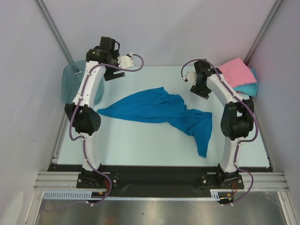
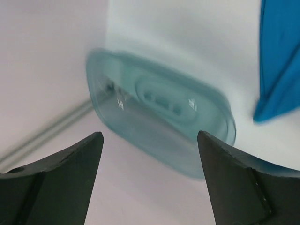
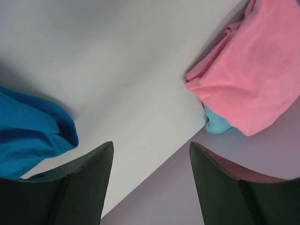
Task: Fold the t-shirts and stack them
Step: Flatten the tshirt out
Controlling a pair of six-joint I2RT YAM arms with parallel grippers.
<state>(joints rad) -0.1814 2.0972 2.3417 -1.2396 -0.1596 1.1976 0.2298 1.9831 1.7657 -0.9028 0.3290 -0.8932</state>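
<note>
Left gripper (image 2: pixel 150 140) gapes wide and empty over the teal bin (image 2: pixel 159 126), left of the blue shirt (image 1: pixel 159 110). Right gripper (image 3: pixel 151 147), part open and empty, hangs right of that shirt. Only the top view shows the whole shirt, crumpled; wrist views catch its edges. Farther right, the pink shirt (image 3: pixel 253 70) lies on the turquoise shirt (image 3: pixel 218 123).

Plain colours on a pale desk

The desk (image 1: pixel 140 145) is pale mint. At its middle lies a plain deep blue t-shirt (image 1: pixel 159 110). At its far right corner a plain pink t-shirt (image 1: pixel 236 71) covers a lighter turquoise t-shirt (image 1: pixel 248 87). At its far left edge stands a translucent teal bin (image 1: pixel 70 84). The left end effector (image 2: pixel 150 140) and right end effector (image 3: pixel 151 147) have black fingers.
</note>
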